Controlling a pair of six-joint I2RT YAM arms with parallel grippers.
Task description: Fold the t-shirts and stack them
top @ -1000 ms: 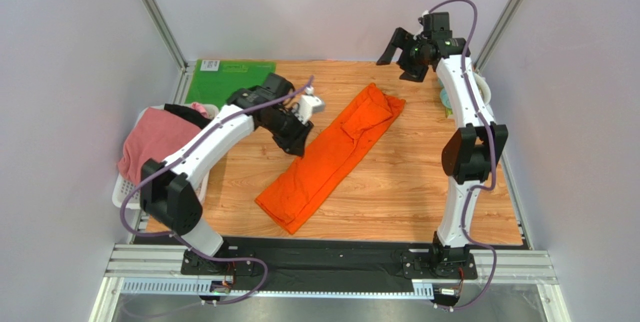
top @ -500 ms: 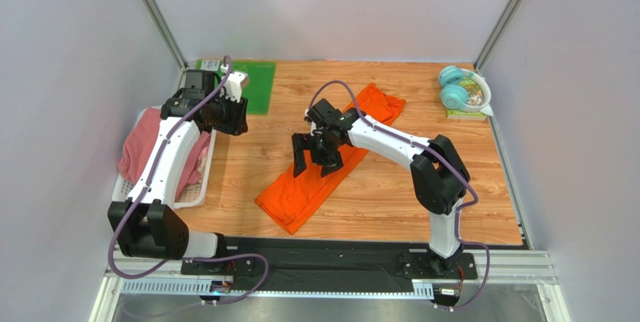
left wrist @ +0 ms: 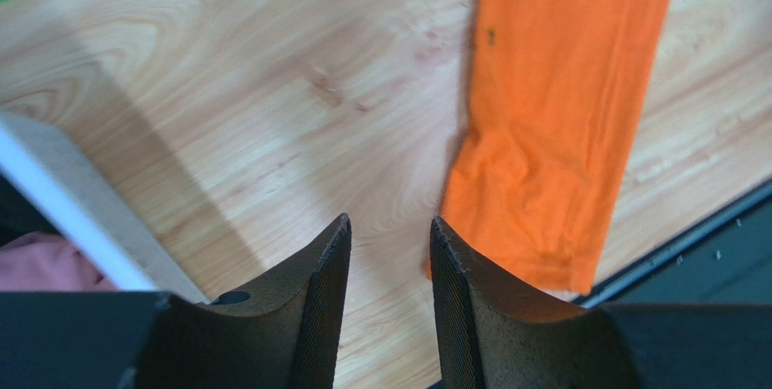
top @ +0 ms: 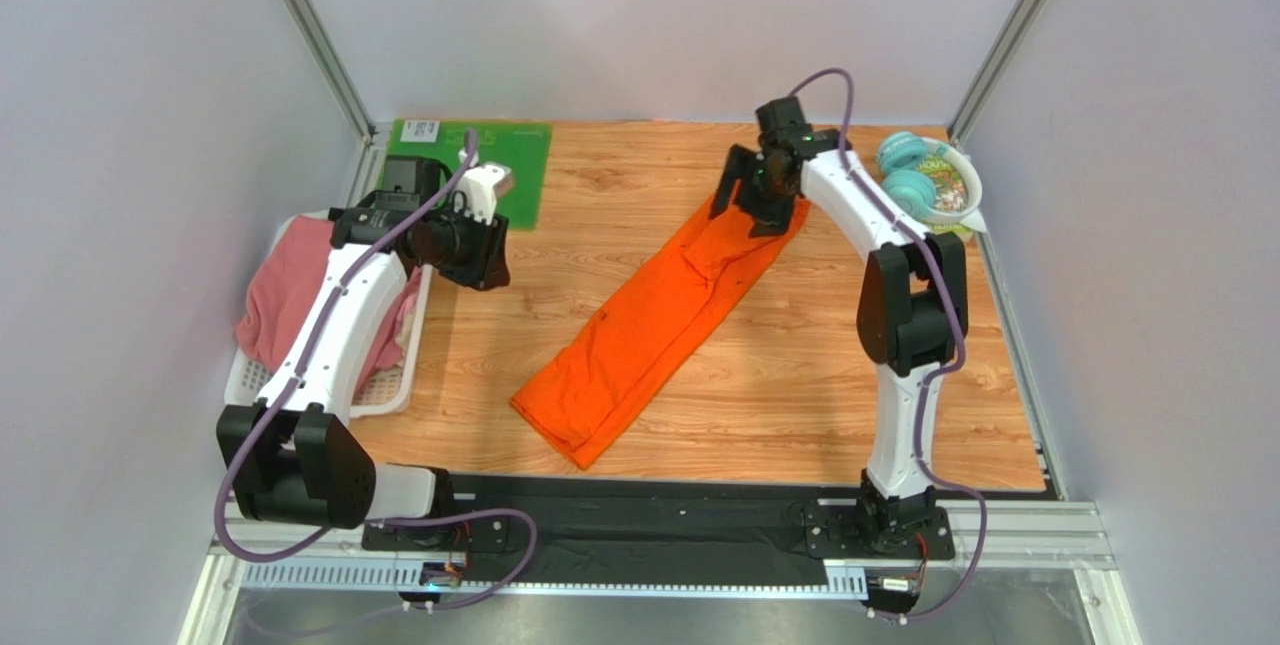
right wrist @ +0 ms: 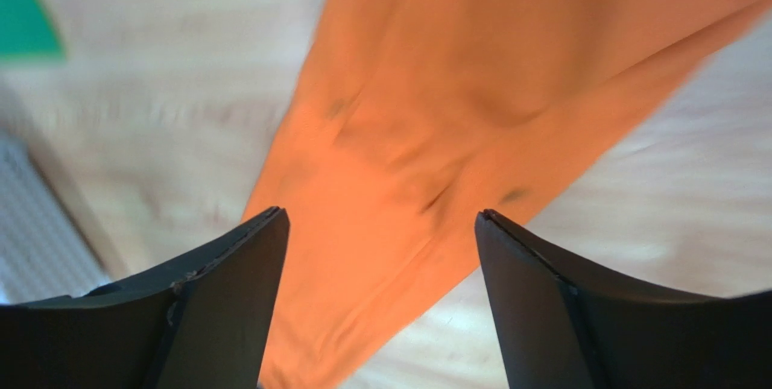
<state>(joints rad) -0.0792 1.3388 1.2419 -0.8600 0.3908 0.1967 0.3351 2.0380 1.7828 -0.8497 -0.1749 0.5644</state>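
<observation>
The orange t-shirt (top: 649,318) lies as a long narrow strip running diagonally across the wooden table. My right gripper (top: 747,203) hovers over its far end, jaws wide open and empty; in the right wrist view the orange t-shirt (right wrist: 453,90) shows blurred below the right gripper (right wrist: 381,214). My left gripper (top: 478,258) hangs over bare wood beside the basket, open with a narrow gap and nothing in it. From the left wrist view the left gripper (left wrist: 390,222) points at wood, with the orange t-shirt (left wrist: 553,118) off to the right. A pink t-shirt (top: 301,285) lies in the basket.
A white basket (top: 383,383) stands at the table's left edge, its rim (left wrist: 72,199) close to the left fingers. A green mat (top: 451,153) lies at the back left. Teal headphones (top: 906,173) sit at the back right, near the right arm.
The right arm swept from the back right to the middle of the orange shirt, then to its far end. The left arm pulled back to the basket and then barely moved.
</observation>
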